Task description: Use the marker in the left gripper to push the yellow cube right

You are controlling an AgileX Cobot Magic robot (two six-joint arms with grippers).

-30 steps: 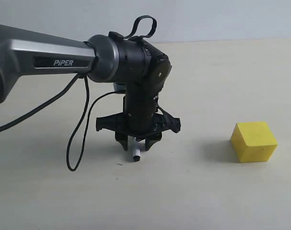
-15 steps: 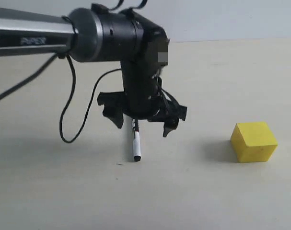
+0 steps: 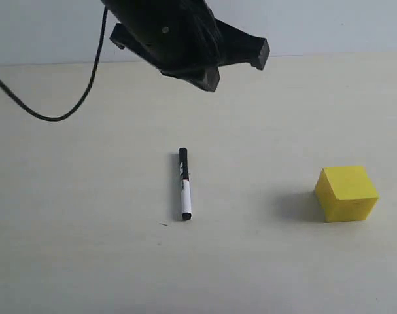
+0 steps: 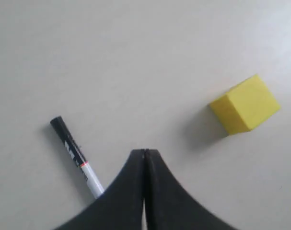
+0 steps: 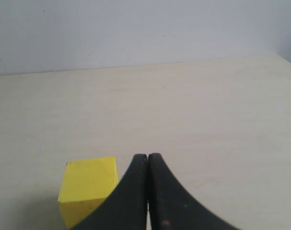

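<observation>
The marker [image 3: 184, 186] lies flat and free on the table, black cap pointing away from the camera. It also shows in the left wrist view as the marker [image 4: 75, 153], partly hidden behind a finger. My left gripper [image 3: 208, 78] hangs high above the table at the top of the exterior view, well clear of the marker. Its fingers are shut with nothing between them, as the left gripper [image 4: 145, 152] shows. The yellow cube [image 3: 346, 193] sits far right of the marker, untouched. My right gripper [image 5: 147, 156] is shut and empty, with the yellow cube [image 5: 89, 184] beside it on the table.
A black cable [image 3: 61, 111] loops down from the left arm at the upper left. The pale table [image 3: 263, 261] meets a light wall at the back. The right arm does not show in the exterior view.
The left gripper shut and rose from table level to the top of the view. The marker stays lying on the table. The cube has not moved.
</observation>
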